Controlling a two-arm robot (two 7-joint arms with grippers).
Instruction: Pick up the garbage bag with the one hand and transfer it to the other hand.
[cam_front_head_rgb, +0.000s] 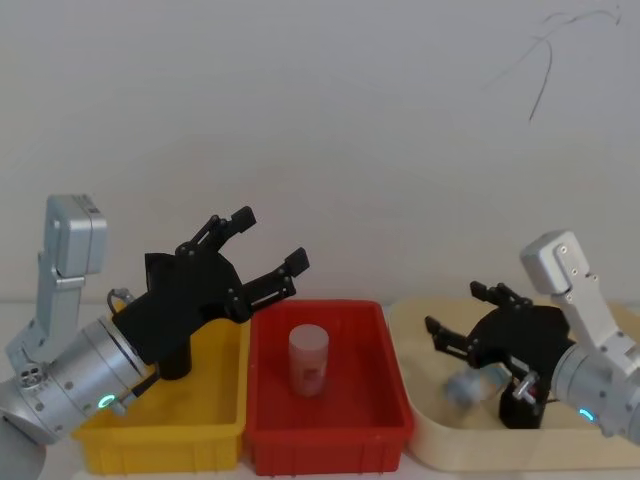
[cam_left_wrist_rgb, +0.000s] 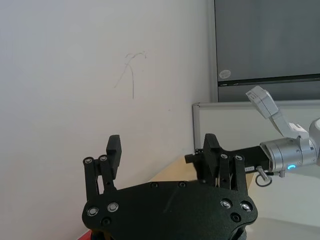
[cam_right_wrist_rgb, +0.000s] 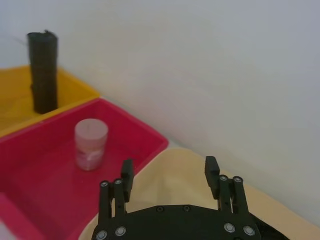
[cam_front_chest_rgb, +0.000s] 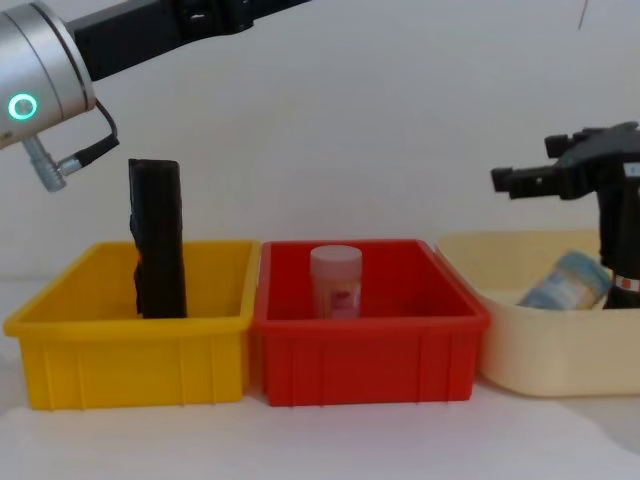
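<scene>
Bag upright in yellow bin; left hand spread above; right hand agape.

the garbage bag is a tall, narrow black pack standing upright in the yellow bin, the bin nearest the desk's left edge. it rises well above the bin's rim, near the back wall. nothing grips it. its label cannot be made out.
</scene>
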